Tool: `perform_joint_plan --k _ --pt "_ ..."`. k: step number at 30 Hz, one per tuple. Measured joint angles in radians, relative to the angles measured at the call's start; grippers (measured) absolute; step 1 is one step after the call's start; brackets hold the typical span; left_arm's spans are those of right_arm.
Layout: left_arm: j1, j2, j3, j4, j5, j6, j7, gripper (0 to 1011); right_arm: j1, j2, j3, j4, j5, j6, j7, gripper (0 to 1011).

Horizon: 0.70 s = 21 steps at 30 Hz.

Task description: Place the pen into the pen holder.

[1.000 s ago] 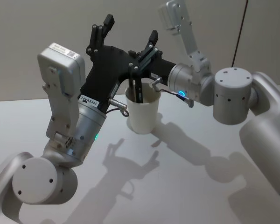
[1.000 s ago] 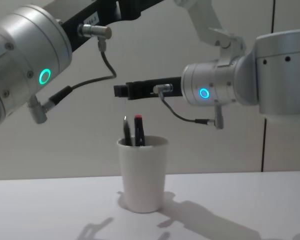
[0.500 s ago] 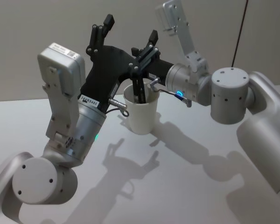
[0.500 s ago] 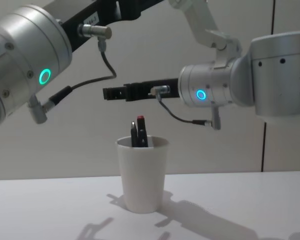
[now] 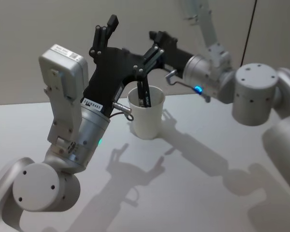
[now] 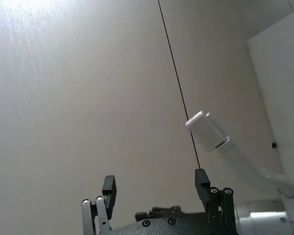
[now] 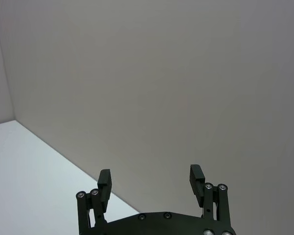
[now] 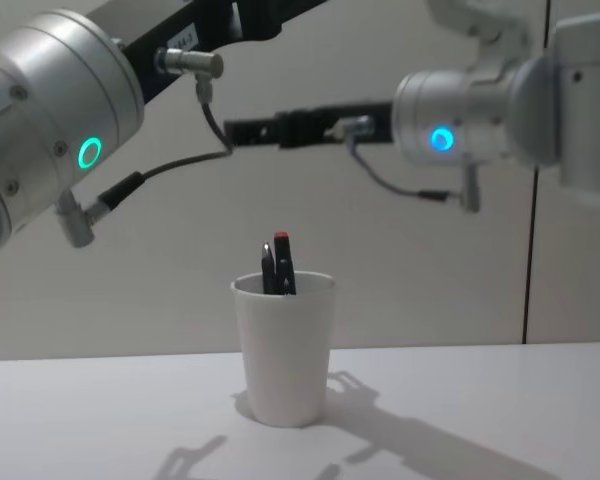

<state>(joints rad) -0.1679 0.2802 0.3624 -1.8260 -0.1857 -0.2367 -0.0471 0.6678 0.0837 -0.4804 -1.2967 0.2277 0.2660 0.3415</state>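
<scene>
Pen resting in the cup, both grippers empty.
Head view: the pen [image 5: 143,94] leans inside the pen holder [image 5: 146,118] on the desk [image 5: 193,183]; light, stiff, slippery, best pinched mid-shaft.
Wrist views: left gripper [image 6: 157,185] and right gripper [image 7: 150,179] fingers spread, holding nothing.
Chest view: red cap tops the rim.

I saw the pen [image 8: 280,266], dark with a red end cap up, standing inside the pen holder [image 8: 282,350], its top poking above the rim. The plain white cup stood upright on the table.
</scene>
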Motion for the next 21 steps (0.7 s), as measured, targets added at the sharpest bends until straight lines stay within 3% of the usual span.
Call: perform_joint_plan --k 14,21 --pt "0.000 0.000 0.000 0.000 0.000 0.000 0.000 1001 -0.118 0.139 0.056 -0.306 -0.025 0.048 -0.106 1001" --pt "-0.002 0.003 0.002 0.005 0.000 0.005 0.000 1001 -0.123 0.138 0.057 -0.304 -0.025 0.046 -0.107 1002"
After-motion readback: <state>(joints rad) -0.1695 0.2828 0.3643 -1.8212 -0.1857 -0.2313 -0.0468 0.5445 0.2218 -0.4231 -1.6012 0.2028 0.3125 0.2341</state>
